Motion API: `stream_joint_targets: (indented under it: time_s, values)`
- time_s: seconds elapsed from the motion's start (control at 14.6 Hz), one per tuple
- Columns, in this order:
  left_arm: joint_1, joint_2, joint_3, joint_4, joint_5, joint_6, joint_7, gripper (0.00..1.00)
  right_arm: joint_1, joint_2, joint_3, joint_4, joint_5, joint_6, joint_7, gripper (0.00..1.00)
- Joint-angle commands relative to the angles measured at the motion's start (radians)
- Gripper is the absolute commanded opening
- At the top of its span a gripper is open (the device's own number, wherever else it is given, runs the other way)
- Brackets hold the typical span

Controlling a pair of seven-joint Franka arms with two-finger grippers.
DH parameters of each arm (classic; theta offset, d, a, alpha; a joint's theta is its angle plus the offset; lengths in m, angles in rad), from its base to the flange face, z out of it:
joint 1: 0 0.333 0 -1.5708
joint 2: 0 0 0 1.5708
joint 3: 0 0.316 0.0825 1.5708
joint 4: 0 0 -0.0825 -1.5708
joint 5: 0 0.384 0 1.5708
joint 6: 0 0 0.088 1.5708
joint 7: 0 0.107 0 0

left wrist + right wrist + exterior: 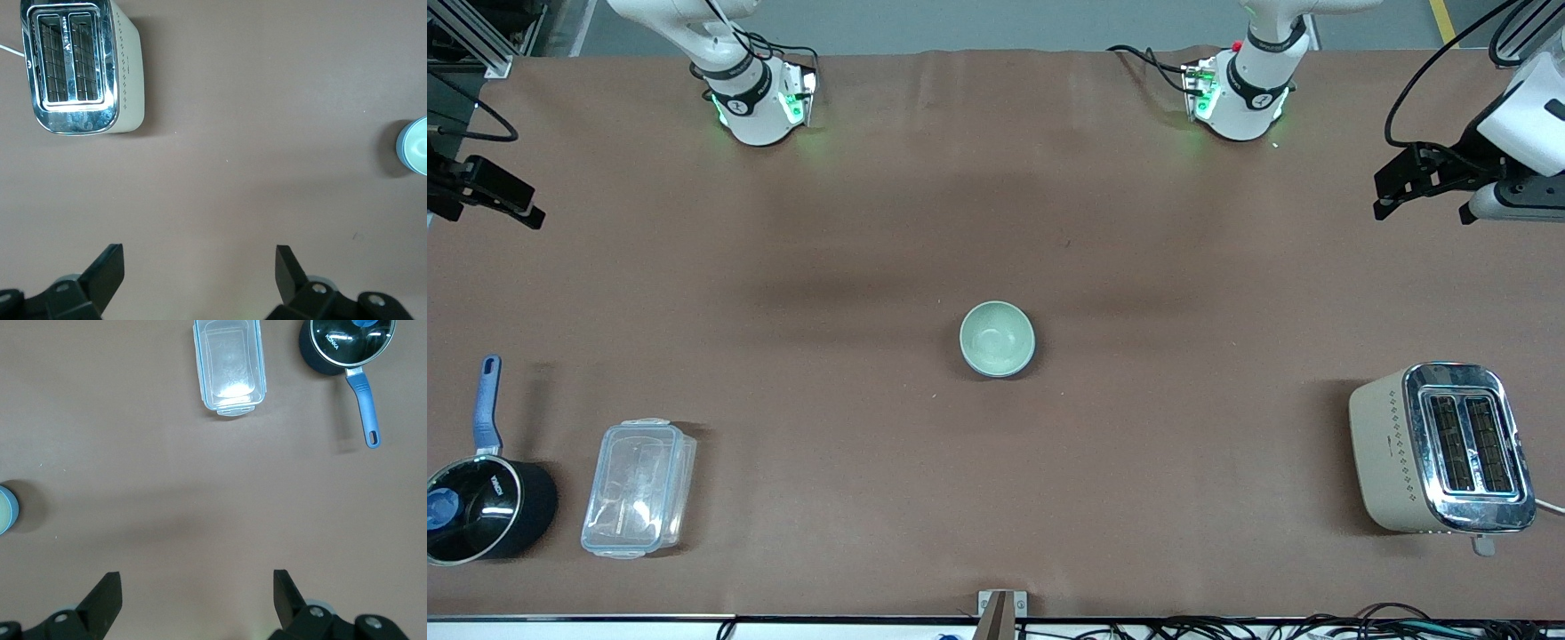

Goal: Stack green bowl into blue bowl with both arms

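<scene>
We see the left gripper (200, 270) with its fingers spread wide and nothing between them, held high over the left arm's end of the bench. The right gripper (197, 592) is likewise spread and empty, high over the right arm's end. Between them, at the centre of the bench, the green bowl (997, 338) sits nested in the blue bowl (7, 509), whose rim shows at its edge. We note a toaster (1440, 447) near the front corner at the left arm's end. A clear lidded container (639, 488) and a black saucepan (485, 508) occupy the front corner at the right arm's end.
</scene>
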Motion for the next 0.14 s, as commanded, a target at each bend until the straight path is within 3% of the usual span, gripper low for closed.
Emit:
stream_joint_targets:
  time_s: [0.0, 0.07]
  values:
    - [-0.002, 0.011, 0.003, 0.026, -0.009, -0.009, 0.014, 1.0, 0.0, -0.001, -0.004, 0.006, 0.015, -0.01, -0.013, 1.0]
    - [-0.002, 0.011, 0.003, 0.026, -0.009, -0.009, 0.014, 1.0, 0.002, -0.001, -0.004, 0.004, 0.016, -0.008, -0.013, 1.0]
